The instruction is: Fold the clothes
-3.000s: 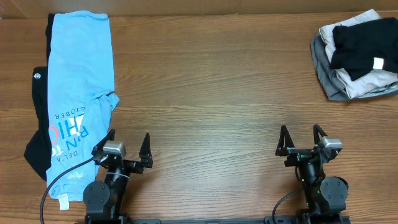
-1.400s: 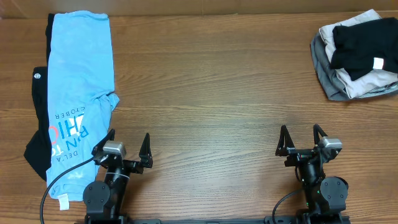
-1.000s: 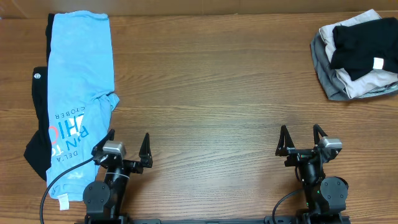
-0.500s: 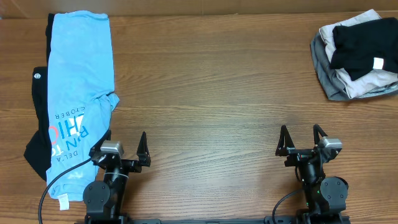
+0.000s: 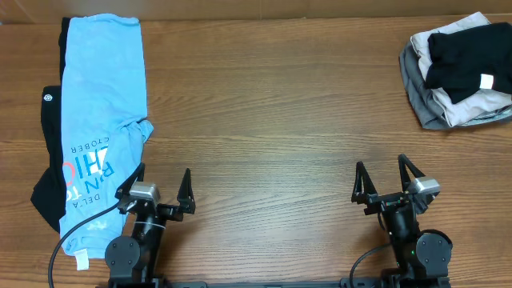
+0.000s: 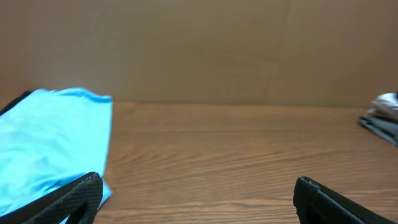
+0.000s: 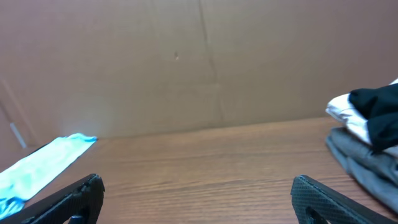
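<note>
Left pincer [image 5: 165,172], right pincer [image 5: 380,164]: jaws wide, empty, raised above the table, near 8 and 4 o'clock. Light blue T-shirt [image 5: 104,104] at 9–10 o'clock on counter [image 5: 272,120], lying over black garment [image 5: 50,160]. Risk: pinch catches both layers, black garment drags along; bunched hem folds crooked.

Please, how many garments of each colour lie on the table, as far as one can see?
Light blue T-shirt: 1
Black garments: 2, one partly under the T-shirt, one atop the right pile
Grey garment: 1
Off-white garment: 1
Total: 5 in view
</note>
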Available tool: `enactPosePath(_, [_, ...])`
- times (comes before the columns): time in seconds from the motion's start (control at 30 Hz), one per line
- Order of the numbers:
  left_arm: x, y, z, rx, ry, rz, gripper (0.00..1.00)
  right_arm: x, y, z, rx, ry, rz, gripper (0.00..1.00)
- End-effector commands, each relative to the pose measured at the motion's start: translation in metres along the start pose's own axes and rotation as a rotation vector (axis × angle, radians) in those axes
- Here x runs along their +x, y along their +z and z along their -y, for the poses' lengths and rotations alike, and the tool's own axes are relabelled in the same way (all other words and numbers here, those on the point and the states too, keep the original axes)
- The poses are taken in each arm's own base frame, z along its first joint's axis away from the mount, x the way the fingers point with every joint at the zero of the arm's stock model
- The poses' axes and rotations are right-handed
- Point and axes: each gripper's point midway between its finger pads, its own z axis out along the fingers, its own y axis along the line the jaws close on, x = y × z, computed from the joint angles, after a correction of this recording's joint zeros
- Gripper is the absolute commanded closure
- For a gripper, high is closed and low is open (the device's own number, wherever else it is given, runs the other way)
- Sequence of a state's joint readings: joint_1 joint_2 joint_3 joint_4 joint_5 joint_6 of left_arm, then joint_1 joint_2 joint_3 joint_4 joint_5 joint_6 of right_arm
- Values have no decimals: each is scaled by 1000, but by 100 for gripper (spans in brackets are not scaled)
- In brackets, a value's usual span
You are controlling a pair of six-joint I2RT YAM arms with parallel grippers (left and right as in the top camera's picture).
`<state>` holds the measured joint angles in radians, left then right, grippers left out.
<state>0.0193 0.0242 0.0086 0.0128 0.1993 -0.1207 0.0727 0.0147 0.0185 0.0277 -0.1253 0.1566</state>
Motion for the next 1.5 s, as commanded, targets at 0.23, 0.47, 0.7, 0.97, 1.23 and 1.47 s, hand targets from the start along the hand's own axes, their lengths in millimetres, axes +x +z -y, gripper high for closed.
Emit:
enactPosePath(0.23, [-39,-12,20,67,49,-40,0,-54,-9,-33,-123,-15,59,0])
enactPosePath(0.47, [-74,-7,27,82,56,-145,0,-74,-1,-44,-153,-4,-15,0])
enactPosePath(0.7, [-95,20,29,101,36,-366,0,-64,21,-47,-156,38,-219,0])
enactPosePath(0.97, [-76,44,20,86,-4,-699,0,-28,49,-39,-111,124,-534,0])
enactPosePath(1.23, [-24,69,10,73,-75,-888,0,18,72,-42,-148,244,-729,0])
enactPosePath(1.47, [12,103,-31,-99,-35,-942,0,52,80,-45,-190,308,-838,0])
